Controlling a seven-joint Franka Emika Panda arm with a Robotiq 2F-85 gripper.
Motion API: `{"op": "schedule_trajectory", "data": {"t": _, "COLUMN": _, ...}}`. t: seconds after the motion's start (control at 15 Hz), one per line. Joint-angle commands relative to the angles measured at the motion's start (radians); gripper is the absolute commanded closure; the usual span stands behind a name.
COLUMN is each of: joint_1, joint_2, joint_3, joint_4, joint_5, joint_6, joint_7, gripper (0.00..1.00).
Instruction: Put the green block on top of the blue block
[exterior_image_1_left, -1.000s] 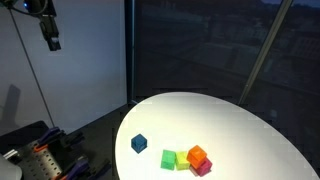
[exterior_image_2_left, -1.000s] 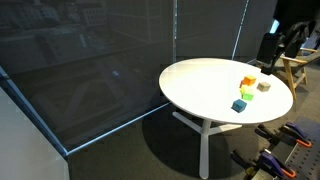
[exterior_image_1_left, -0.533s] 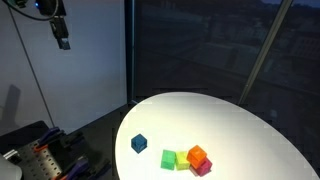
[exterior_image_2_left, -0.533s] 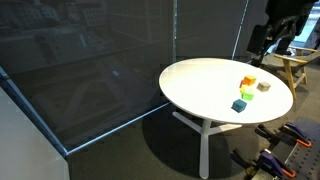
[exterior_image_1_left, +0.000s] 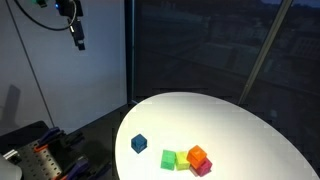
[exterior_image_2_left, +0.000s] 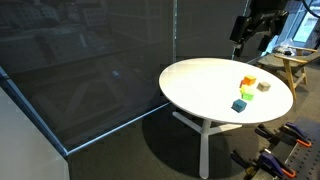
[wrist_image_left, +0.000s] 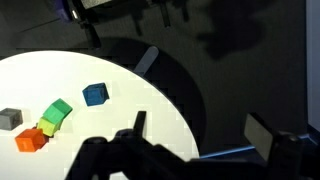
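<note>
The green block (wrist_image_left: 58, 109) sits on the round white table (wrist_image_left: 70, 70), in a cluster with a yellowish, an orange and a grey cube. The blue block (wrist_image_left: 95, 94) stands alone a short way from it. Both blocks show in both exterior views: green (exterior_image_1_left: 169, 159) (exterior_image_2_left: 245, 94), blue (exterior_image_1_left: 139, 143) (exterior_image_2_left: 238, 105). My gripper (wrist_image_left: 200, 130) is open and empty, high in the air beyond the table's edge (exterior_image_1_left: 76, 36) (exterior_image_2_left: 243, 33), far from the blocks.
An orange cube (exterior_image_1_left: 197, 154) and a magenta cube (exterior_image_1_left: 204, 167) lie beside the green block. A grey cube (wrist_image_left: 10, 118) lies at the cluster's end. Dark glass walls surround the table. A wooden armchair (exterior_image_2_left: 296, 68) and cluttered equipment (exterior_image_1_left: 40, 155) stand near the table.
My arm has swung steadily toward the table, staying high. The gripper stays open. The blocks have not moved.
</note>
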Motion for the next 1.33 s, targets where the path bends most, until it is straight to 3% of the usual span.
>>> {"op": "schedule_trajectory", "data": {"t": 0.0, "joint_1": -0.032, "joint_2": 0.068, "joint_3": -0.045, "joint_4": 0.065, "joint_5": 0.03, "joint_6": 0.014, "joint_7": 0.021, "gripper": 0.0}}
{"op": "schedule_trajectory", "data": {"t": 0.47, "joint_1": -0.102, "joint_2": 0.149, "joint_3": -0.121, "joint_4": 0.136, "joint_5": 0.018, "joint_6": 0.025, "joint_7": 0.035, "gripper": 0.0}}
{"op": "schedule_trajectory", "data": {"t": 1.27, "joint_1": -0.15, "joint_2": 0.22, "joint_3": -0.187, "joint_4": 0.19, "joint_5": -0.005, "joint_6": 0.031, "joint_7": 0.018, "gripper": 0.0}}
